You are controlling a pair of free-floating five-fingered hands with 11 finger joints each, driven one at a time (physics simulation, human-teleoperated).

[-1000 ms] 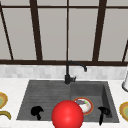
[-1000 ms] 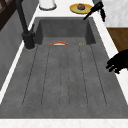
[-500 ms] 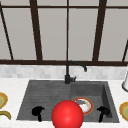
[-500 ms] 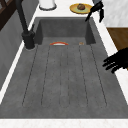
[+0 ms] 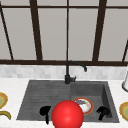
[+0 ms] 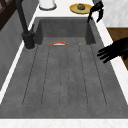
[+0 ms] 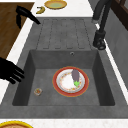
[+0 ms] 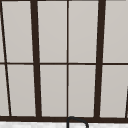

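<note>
1. Hovering at the front edge of the sink, the right hand (image 5: 103, 112) sits above the basin's front right corner; in the right side view the same hand (image 7: 11, 72) hangs at the basin's near rim, fingers loosely spread and slightly bent, holding nothing.
2. Left hand (image 5: 45, 111) hangs over the front of the drainboard (image 6: 65, 75); in the left side view it (image 6: 113, 50) has fingers stretched out toward the board, nothing in its grasp, and whether the tips touch the board cannot be told.
3. Farther from the right hand than the small round item: a plate (image 7: 70, 81) lying flat on the basin floor, red-orange rim, pale patterned centre. On it lies a dark purple eggplant (image 7: 75, 75) with a green stem end, toward the plate's tap side.
4. Small round item (image 7: 38, 91) on the basin floor, near the front corner, well apart from the plate; too small to identify.
5. Front view: a large red ball (image 5: 67, 115) covers the near part of the plate (image 5: 86, 105) and is cut off by the bottom edge.
6. Left side view: the basin wall hides most of the plate, only a rim arc (image 6: 59, 43) shows.
7. Black tap (image 5: 70, 72) stands behind the sink; yellow plates (image 7: 55, 4) and a banana (image 7: 40, 10) sit on the counter, partly cut off.
</note>
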